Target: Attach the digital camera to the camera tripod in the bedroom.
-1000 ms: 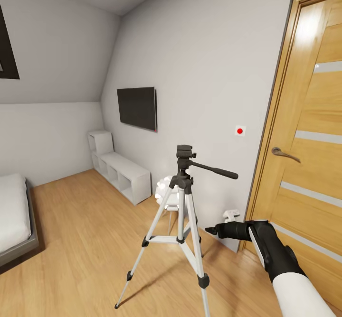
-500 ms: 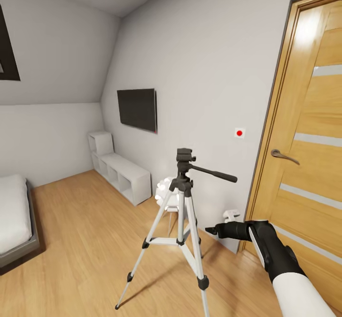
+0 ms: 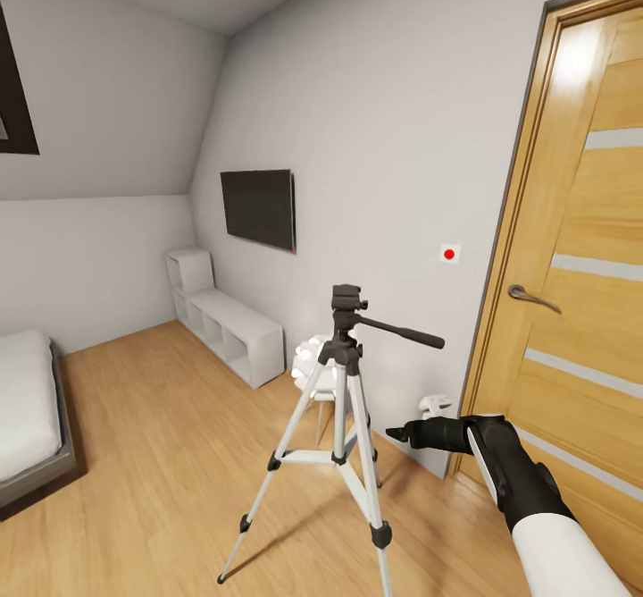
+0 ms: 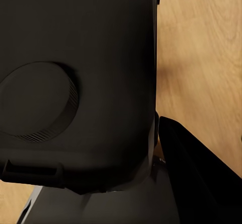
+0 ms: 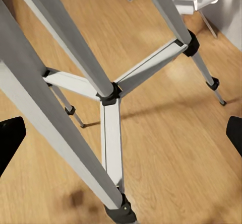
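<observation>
Wood floor [image 3: 161,418], pale, ran across the bedroom, with grey-white walls under a sloped ceiling. The wooden door [image 3: 580,222] stood shut on your right, the bed [image 3: 22,400] at far left, and the wall TV [image 3: 259,206] hung above a low white shelf [image 3: 228,324].

The camera tripod [image 3: 340,409] stood upright just ahead, near the door wall, legs splayed. Its black head [image 3: 346,298] was bare and its pan handle [image 3: 397,331] pointed toward the door. Judged light and easy to tip, so press down gently on the head.

Your right gripper [image 3: 402,437] hovered low beside the tripod's legs, touching nothing. The right wrist view put its fingertips at opposite edges, so it was spread wide.

The left wrist view showed a black body with a round knurled disc [image 4: 40,103] hard against the lens, probably the digital camera [image 4: 101,48] in your left gripper. One dark finger [image 4: 194,178] lay beside it; clamping could not be told.

The camera was judged rigid and compact, with a delicate lens. Hold it by the body sides and keep the underside free for the head.
</observation>
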